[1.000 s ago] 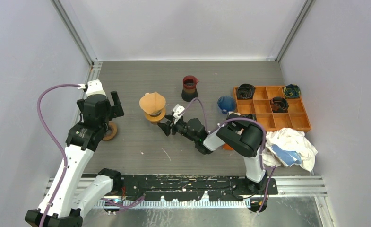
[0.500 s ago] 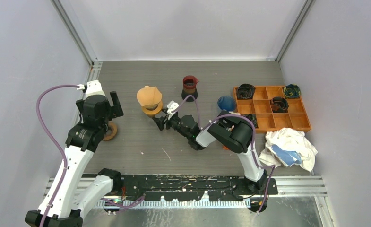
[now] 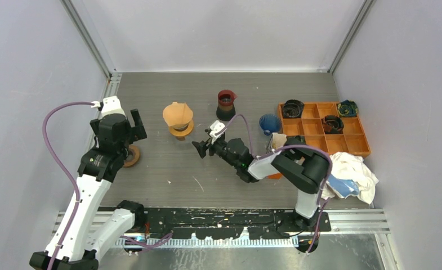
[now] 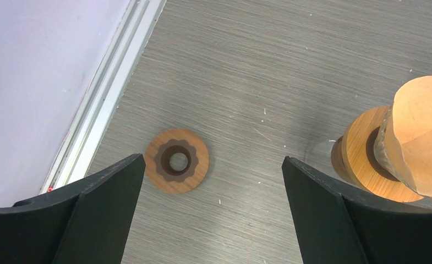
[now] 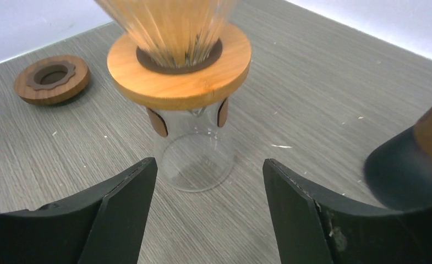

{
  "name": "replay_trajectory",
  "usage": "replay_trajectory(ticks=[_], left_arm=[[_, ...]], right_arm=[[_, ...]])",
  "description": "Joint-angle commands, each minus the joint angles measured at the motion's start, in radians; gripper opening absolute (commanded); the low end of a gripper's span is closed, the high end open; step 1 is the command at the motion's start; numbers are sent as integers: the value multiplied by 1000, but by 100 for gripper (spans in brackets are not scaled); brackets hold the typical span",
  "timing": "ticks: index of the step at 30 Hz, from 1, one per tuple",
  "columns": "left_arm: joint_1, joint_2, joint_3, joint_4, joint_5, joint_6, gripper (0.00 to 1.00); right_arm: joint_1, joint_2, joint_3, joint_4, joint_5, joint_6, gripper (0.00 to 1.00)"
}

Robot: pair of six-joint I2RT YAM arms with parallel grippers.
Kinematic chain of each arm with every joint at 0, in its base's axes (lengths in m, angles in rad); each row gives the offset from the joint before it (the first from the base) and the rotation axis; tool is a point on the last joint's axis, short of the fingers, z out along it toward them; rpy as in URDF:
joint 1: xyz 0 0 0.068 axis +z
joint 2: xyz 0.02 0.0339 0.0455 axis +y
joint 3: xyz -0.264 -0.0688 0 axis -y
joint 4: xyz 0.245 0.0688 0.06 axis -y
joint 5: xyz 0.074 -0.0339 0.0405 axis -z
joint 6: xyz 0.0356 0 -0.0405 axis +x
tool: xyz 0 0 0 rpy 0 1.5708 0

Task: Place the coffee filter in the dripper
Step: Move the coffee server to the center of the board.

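The glass dripper (image 3: 180,128) with a wooden collar stands on the table left of centre, with the brown paper coffee filter (image 3: 178,114) sitting in its cone. In the right wrist view the dripper (image 5: 179,77) is just ahead of my open right gripper (image 5: 209,165), which is apart from it, and the filter (image 5: 169,19) is cut off at the top. My right gripper (image 3: 200,149) sits low, to the right of the dripper. My left gripper (image 3: 137,126) is open and empty, above a wooden ring (image 4: 176,160), with the dripper (image 4: 367,159) and the filter (image 4: 422,137) to its right.
A dark red carafe (image 3: 226,104) stands behind the right gripper, and it also shows in the right wrist view (image 5: 411,165). A blue ribbed dripper (image 3: 269,122), an orange compartment tray (image 3: 353,146) holding dark items and a white cloth (image 3: 348,169) lie to the right. The wooden ring (image 3: 131,156) lies at the left.
The dripper with the filter has shifted a little back and to the left. My right gripper has drawn back to the right, away from it. The left arm has not moved.
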Motion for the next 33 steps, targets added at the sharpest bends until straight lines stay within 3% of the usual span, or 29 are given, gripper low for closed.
replay_trajectory(ticks=[1, 8, 17, 22, 33], left_arm=[[5, -13, 0, 62, -22, 11, 99], [6, -10, -2, 62, -25, 11, 99], [6, -6, -5, 63, -25, 11, 99], [6, -1, -5, 63, -25, 12, 99], [6, 10, -5, 63, -20, 13, 99]], right_arm=[[-23, -172, 5, -143, 35, -32, 78], [-155, -321, 155, -621, 10, 50, 79], [-305, -336, 389, -996, -19, 66, 79], [-365, -269, 540, -1149, -9, 90, 78], [-462, -62, 798, -1304, -35, 146, 75]])
